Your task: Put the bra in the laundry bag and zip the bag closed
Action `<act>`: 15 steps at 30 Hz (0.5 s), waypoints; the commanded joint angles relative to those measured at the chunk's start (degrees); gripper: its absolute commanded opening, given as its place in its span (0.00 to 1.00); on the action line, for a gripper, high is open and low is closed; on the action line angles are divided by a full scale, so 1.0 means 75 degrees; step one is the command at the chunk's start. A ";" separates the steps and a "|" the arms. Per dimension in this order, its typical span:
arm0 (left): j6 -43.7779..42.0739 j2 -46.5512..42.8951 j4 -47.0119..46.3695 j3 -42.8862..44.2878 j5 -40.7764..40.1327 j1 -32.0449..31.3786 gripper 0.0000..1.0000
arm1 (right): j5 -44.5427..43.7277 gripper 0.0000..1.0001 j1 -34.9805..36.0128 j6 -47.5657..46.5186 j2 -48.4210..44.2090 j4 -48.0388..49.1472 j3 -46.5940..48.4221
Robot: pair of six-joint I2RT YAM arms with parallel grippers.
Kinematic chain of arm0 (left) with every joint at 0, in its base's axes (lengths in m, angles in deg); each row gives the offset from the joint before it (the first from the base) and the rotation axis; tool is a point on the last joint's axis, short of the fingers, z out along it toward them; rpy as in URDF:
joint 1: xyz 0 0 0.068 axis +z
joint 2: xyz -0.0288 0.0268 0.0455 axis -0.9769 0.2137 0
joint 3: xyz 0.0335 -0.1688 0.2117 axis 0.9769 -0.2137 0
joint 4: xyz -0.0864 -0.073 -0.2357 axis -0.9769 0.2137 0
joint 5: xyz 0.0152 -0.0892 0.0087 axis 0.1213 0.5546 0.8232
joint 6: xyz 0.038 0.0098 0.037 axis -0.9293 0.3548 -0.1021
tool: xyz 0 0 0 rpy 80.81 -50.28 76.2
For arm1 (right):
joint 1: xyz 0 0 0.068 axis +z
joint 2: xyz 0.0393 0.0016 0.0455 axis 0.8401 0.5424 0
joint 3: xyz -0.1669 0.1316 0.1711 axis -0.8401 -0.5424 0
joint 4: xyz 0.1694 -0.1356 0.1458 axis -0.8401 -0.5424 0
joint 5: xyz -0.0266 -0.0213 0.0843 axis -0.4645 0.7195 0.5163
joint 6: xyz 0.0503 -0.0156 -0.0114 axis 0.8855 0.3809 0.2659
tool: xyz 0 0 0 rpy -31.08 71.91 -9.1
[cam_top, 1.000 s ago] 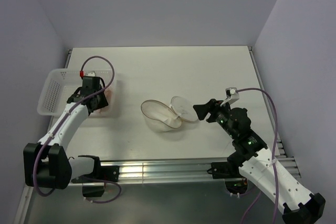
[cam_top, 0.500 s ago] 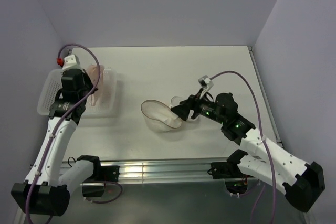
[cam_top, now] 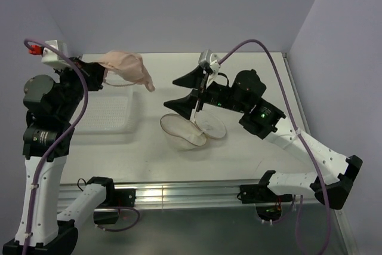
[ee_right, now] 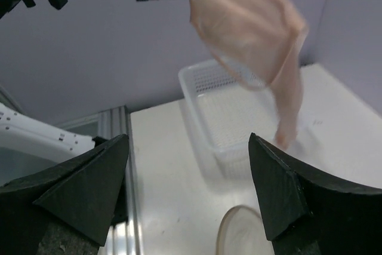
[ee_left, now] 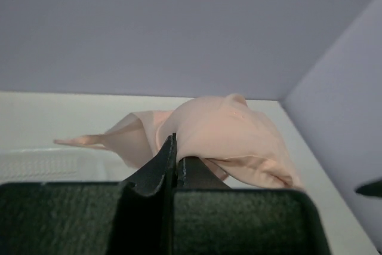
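My left gripper (cam_top: 100, 70) is shut on the pale pink bra (cam_top: 126, 67) and holds it high in the air above the white basket (cam_top: 110, 113). The bra also shows in the left wrist view (ee_left: 221, 135) pinched between the shut jaws, and in the right wrist view (ee_right: 248, 25) hanging down. The laundry bag (cam_top: 191, 128) lies open on the table in the middle, its two mesh halves spread apart; its rim shows in the right wrist view (ee_right: 224, 231). My right gripper (cam_top: 182, 92) is open and empty, raised above the bag, pointing left toward the bra.
The white perforated basket (ee_right: 230, 108) stands at the table's left side, below the bra. The purple walls close in at the back, left and right. A metal rail (cam_top: 179, 192) runs along the table's near edge.
My left gripper has lifted the bra out of the basket, high above it. My right arm has risen and swung left, above the open bag.
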 commanded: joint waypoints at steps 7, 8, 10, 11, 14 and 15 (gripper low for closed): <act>0.0708 0.0115 -0.0327 0.0852 0.3388 -0.0209 0.00 | -0.1136 0.93 0.1078 -0.2198 0.0692 -0.1689 0.2504; 0.0720 0.0092 -0.0361 0.0829 0.3424 -0.0255 0.00 | -0.1172 0.93 0.1137 -0.2245 0.0739 -0.1712 0.2575; 0.0802 0.0057 -0.0455 0.0724 0.3541 -0.0337 0.00 | -0.1347 0.93 0.1254 -0.2316 0.0937 -0.1852 0.2879; 0.0814 0.0057 -0.0479 0.0700 0.3599 -0.0349 0.00 | -0.1383 0.93 0.1301 -0.2432 0.1020 -0.2039 0.2973; 0.0919 0.0034 -0.0526 0.0537 0.3799 -0.0455 0.00 | -0.1547 0.93 0.1512 -0.2538 0.1359 -0.2181 0.3255; 0.0954 0.0022 -0.0642 0.0478 0.3845 -0.0478 0.00 | -0.1606 0.93 0.1570 -0.2597 0.1453 -0.2263 0.3325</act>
